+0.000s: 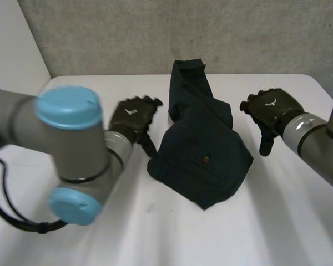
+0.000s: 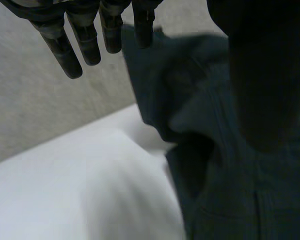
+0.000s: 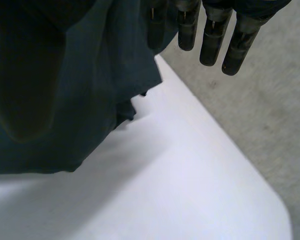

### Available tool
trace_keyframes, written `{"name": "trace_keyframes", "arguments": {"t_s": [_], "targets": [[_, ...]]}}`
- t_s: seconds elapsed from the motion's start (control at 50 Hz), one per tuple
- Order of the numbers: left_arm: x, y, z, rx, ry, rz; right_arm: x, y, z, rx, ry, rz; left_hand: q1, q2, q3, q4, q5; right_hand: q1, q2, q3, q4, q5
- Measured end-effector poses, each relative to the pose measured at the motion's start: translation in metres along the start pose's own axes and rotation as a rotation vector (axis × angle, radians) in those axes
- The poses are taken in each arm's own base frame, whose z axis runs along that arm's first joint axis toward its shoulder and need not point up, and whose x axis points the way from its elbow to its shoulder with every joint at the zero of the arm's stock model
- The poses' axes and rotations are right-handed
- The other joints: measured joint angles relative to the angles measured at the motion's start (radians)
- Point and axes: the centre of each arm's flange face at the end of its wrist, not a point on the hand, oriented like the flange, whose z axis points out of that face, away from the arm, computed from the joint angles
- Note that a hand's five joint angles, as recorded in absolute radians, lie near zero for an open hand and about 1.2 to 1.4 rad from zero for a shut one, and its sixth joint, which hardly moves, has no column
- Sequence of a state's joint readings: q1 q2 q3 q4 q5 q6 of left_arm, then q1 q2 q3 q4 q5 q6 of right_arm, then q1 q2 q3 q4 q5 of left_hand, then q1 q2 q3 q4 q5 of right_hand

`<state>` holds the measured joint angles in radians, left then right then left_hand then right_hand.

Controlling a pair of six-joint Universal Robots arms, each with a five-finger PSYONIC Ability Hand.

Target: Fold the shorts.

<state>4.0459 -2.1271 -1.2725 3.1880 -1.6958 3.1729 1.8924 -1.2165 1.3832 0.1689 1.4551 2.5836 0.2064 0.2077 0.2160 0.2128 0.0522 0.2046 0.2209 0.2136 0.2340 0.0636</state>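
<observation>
The dark navy shorts [image 1: 202, 144] lie crumpled in the middle of the white table [image 1: 172, 233], one leg stretching toward the far edge, a small button showing on the near part. My left hand [image 1: 134, 117] hovers just left of the shorts with straight fingers [image 2: 72, 47] and holds nothing. My right hand [image 1: 269, 111] hangs to the right of the shorts, its fingers [image 3: 215, 37] straight and its thumb pointing down. In the left wrist view the shorts [image 2: 225, 150] lie beyond the fingertips. In the right wrist view the shorts [image 3: 75, 85] lie beside the hand, apart from it.
A grey wall [image 1: 211, 33] rises behind the table's far edge. The table's right far corner [image 3: 270, 210] is rounded, with grey floor past it. My left arm's large joint [image 1: 72, 149] sits low at the near left.
</observation>
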Motion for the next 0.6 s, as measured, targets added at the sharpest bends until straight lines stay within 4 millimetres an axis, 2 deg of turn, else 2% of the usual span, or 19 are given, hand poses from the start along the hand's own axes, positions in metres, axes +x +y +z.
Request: {"name": "trace_keyframes", "arguments": {"t_s": [0.08,0.12,0.18,0.2,0.22,0.24,0.26,0.34,0.42,0.44,0.5,0.54,0.6], "targets": [[0.016,0.024,0.022,-0.03,0.026,0.013,-0.002,0.015,0.014,-0.019,0.005,0.055,0.111,0.093,0.086,0.092,0.082,0.0,0.0,0.0,0.0,0.0],[0.02,0.03,0.028,-0.037,0.031,0.016,-0.002,0.018,0.017,-0.021,0.007,0.066,0.147,0.133,0.12,0.128,0.116,0.0,0.0,0.0,0.0,0.0],[0.028,0.045,0.04,-0.058,0.041,0.024,-0.003,0.027,0.025,-0.025,0.013,0.086,0.416,0.372,0.363,0.37,0.353,0.0,0.0,0.0,0.0,0.0],[0.028,0.045,0.04,-0.058,0.041,0.024,-0.003,0.027,0.025,-0.025,0.013,0.086,0.416,0.372,0.363,0.37,0.353,0.0,0.0,0.0,0.0,0.0],[0.03,0.052,0.045,-0.071,0.042,0.027,-0.003,0.031,0.028,-0.027,0.017,0.091,0.807,0.783,0.769,0.762,0.726,0.0,0.0,0.0,0.0,0.0],[0.031,0.055,0.047,-0.076,0.04,0.028,-0.003,0.032,0.029,-0.028,0.019,0.092,0.834,0.815,0.802,0.813,0.773,0.0,0.0,0.0,0.0,0.0],[0.03,0.056,0.049,-0.078,0.035,0.029,-0.003,0.033,0.03,-0.028,0.021,0.093,0.868,0.948,0.929,0.941,0.86,0.0,0.0,0.0,0.0,0.0],[0.022,0.05,0.051,-0.069,-0.014,0.032,-0.001,0.034,0.031,-0.026,0.027,0.092,0.868,0.979,0.965,0.983,0.862,0.0,0.0,0.0,0.0,0.0],[-0.006,0.024,0.051,-0.02,-0.144,0.037,0.0,0.034,0.032,-0.019,0.034,0.091,0.868,0.981,0.966,0.986,0.862,0.0,0.0,0.0,0.0,0.0],[-0.023,0.007,0.05,0.012,-0.212,0.038,0.0,0.034,0.032,-0.016,0.036,0.091,0.868,0.981,0.966,0.986,0.862,0.0,0.0,0.0,0.0,0.0],[-0.056,-0.027,0.045,0.089,-0.329,0.038,0.0,0.034,0.032,-0.013,0.037,0.091,0.868,0.981,0.966,0.986,0.862,0.0,0.0,0.0,0.0,0.0],[-0.071,-0.043,0.042,0.13,-0.376,0.039,0.0,0.034,0.032,-0.012,0.037,0.091,0.868,0.981,0.966,0.986,0.862,0.0,0.0,0.0,0.0,0.0],[-0.105,-0.08,0.032,0.238,-0.472,0.049,-0.001,0.034,0.032,-0.01,0.037,0.091,0.875,0.981,0.967,0.988,0.862,0.0,0.0,0.0,0.0,0.0]]}}
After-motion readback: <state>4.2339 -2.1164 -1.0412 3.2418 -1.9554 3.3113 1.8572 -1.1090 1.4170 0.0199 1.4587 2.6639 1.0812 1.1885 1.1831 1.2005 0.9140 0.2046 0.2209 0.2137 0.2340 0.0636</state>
